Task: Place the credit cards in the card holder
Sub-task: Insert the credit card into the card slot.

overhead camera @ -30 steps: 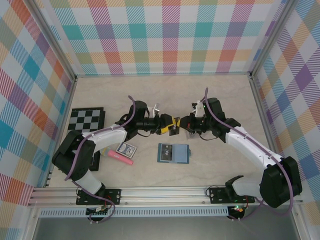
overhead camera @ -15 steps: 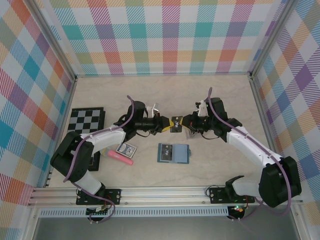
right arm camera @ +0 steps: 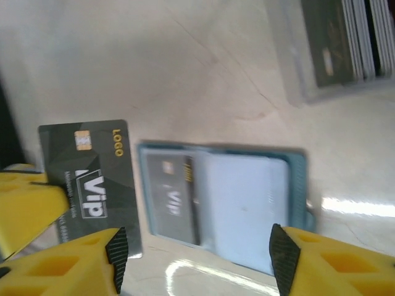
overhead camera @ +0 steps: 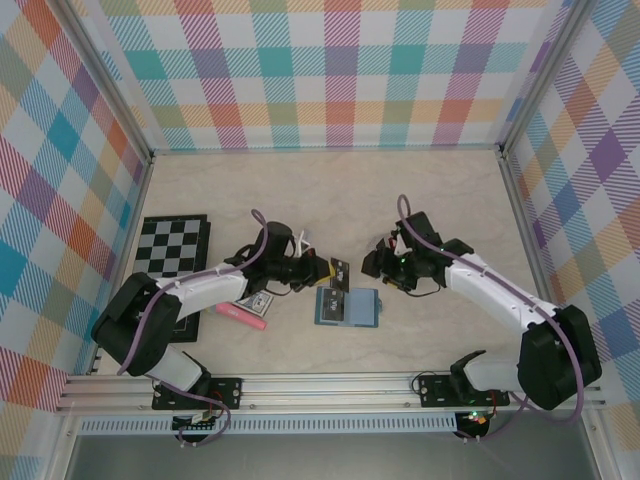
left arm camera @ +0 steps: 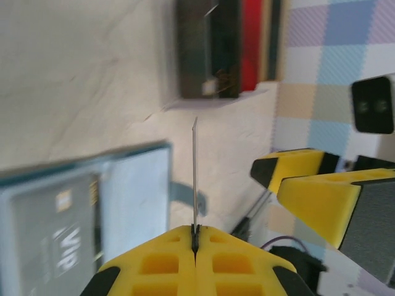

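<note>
In the top external view, the left end effector [overhead camera: 322, 270] is seen clamped on a black card [overhead camera: 338, 272], near the open card holder [overhead camera: 347, 307] lying on the table [overhead camera: 440, 190]. The right end effector [overhead camera: 380, 266] is held apart from the card. In the left wrist view, the card is pinched edge-on between closed fingers [left arm camera: 160, 265]. In the right wrist view, the right fingers [right arm camera: 333, 265] are spread wide, and the black card is seen just beside the holder, where another card is lodged.

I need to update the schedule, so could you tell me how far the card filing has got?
Done: one dark card sits in the open wallet. In hand: the left pincer is shut on a second dark card near the wallet; the right pincer is open and empty. Left: slot that card, then the remaining stack.
</note>
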Robot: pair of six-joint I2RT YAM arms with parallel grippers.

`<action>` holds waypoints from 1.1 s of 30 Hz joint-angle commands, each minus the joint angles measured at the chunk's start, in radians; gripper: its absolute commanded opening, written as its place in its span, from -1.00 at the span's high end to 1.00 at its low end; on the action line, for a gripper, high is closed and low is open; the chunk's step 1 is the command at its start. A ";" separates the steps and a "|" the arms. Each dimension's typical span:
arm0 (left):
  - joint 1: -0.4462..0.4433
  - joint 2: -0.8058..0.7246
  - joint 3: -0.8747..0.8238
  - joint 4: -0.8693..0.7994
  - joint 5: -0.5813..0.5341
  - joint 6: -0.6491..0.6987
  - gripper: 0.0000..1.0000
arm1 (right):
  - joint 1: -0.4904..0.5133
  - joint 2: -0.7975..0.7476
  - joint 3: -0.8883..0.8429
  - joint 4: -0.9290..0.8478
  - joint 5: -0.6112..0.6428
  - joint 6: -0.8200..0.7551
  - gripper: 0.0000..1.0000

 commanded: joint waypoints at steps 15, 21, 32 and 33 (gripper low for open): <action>-0.142 0.017 -0.083 -0.026 -0.182 0.051 1.00 | 0.100 0.205 -0.050 -0.015 0.151 -0.014 -0.11; -0.151 0.047 -0.098 0.054 -0.186 0.040 1.00 | 0.099 0.237 -0.074 0.013 0.147 -0.006 0.19; -0.172 0.130 -0.112 0.132 -0.183 0.031 1.00 | 0.100 0.270 -0.080 0.035 0.135 -0.005 0.53; -0.173 0.138 -0.112 0.142 -0.179 0.027 1.00 | 0.100 0.271 -0.080 0.037 0.133 -0.005 0.53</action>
